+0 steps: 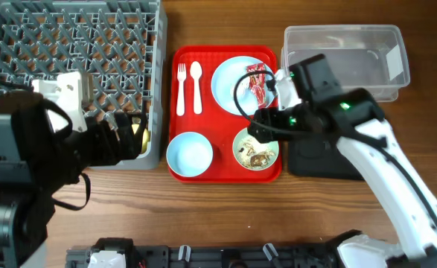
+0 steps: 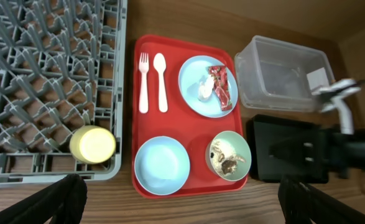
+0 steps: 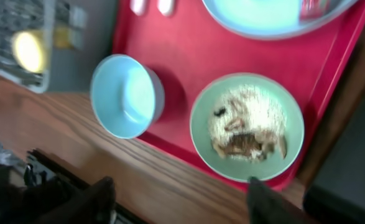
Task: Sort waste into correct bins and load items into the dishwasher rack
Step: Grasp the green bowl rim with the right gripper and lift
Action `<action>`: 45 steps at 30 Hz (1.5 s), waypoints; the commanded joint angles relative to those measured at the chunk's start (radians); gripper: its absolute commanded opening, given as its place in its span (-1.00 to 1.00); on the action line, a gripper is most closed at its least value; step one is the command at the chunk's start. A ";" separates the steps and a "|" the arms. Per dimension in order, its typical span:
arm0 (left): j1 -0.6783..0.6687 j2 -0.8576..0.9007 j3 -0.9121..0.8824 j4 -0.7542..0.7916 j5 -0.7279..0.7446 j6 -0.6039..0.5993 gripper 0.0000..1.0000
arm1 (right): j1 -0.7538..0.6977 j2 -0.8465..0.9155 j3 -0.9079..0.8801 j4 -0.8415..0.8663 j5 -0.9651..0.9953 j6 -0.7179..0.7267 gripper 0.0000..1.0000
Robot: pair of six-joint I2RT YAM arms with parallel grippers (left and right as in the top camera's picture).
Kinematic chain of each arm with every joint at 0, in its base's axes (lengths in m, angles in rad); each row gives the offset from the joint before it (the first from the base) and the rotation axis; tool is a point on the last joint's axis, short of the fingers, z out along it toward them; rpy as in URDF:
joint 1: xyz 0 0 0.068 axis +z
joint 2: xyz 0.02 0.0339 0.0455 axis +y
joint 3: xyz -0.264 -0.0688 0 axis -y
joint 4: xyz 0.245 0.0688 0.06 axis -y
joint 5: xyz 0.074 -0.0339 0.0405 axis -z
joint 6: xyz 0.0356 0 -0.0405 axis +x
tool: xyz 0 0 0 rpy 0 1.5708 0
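The grey rack (image 1: 77, 45) holds the yellow cup (image 2: 92, 144) in its near right corner. On the red tray (image 1: 225, 173) lie a white fork (image 1: 181, 85) and spoon (image 1: 196, 83), a pale-blue plate (image 1: 229, 82) with the red wrapper (image 1: 258, 83) and a white scrap, a pale-blue bowl (image 1: 189, 152), and a mint-green bowl (image 1: 256, 151) with food scraps (image 3: 247, 134). My left gripper (image 2: 182, 186) is open and empty, above the rack's corner. My right gripper (image 3: 181, 186) is open and empty, just above the green bowl.
The clear tub (image 1: 348, 59) stands at the back right. The black tray (image 1: 319, 160) lies in front of it, partly under my right arm. Bare wooden table shows in front of the red tray.
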 commanded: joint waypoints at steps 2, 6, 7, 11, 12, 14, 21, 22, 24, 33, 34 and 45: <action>-0.005 -0.032 0.005 -0.005 0.019 0.027 1.00 | 0.102 0.090 0.004 -0.016 0.025 0.101 0.19; -0.005 -0.036 0.005 -0.005 0.019 0.027 1.00 | 0.254 0.174 0.004 -0.011 0.288 0.275 0.19; -0.005 -0.036 0.005 -0.005 0.019 0.027 1.00 | 0.287 0.196 0.004 -0.007 0.352 0.315 0.19; -0.005 -0.036 0.005 -0.005 0.019 0.027 1.00 | 0.362 0.283 0.004 0.035 0.426 0.374 0.18; -0.005 -0.036 0.005 -0.005 0.019 0.027 1.00 | 0.367 0.309 0.004 0.055 0.425 0.381 0.18; -0.005 -0.036 0.005 -0.005 0.019 0.027 1.00 | 0.367 0.344 0.004 0.087 0.422 0.380 0.18; -0.005 -0.036 0.005 -0.005 0.019 0.027 1.00 | 0.363 0.437 0.004 0.179 0.438 0.389 -0.22; -0.005 -0.036 0.005 -0.005 0.019 0.027 1.00 | 0.363 0.444 0.004 0.187 0.438 0.396 -0.29; -0.005 -0.036 0.005 -0.005 0.019 0.027 1.00 | 0.363 0.463 0.004 0.196 0.438 0.408 -0.31; -0.005 -0.036 0.005 -0.005 0.019 0.027 1.00 | 0.362 0.530 0.002 0.192 0.441 0.438 -0.91; -0.005 -0.036 0.005 -0.005 0.019 0.027 1.00 | 0.360 0.518 0.002 0.190 0.441 0.438 -0.91; -0.005 -0.036 0.005 -0.005 0.019 0.027 1.00 | 0.246 0.249 0.002 0.126 0.336 0.312 -0.91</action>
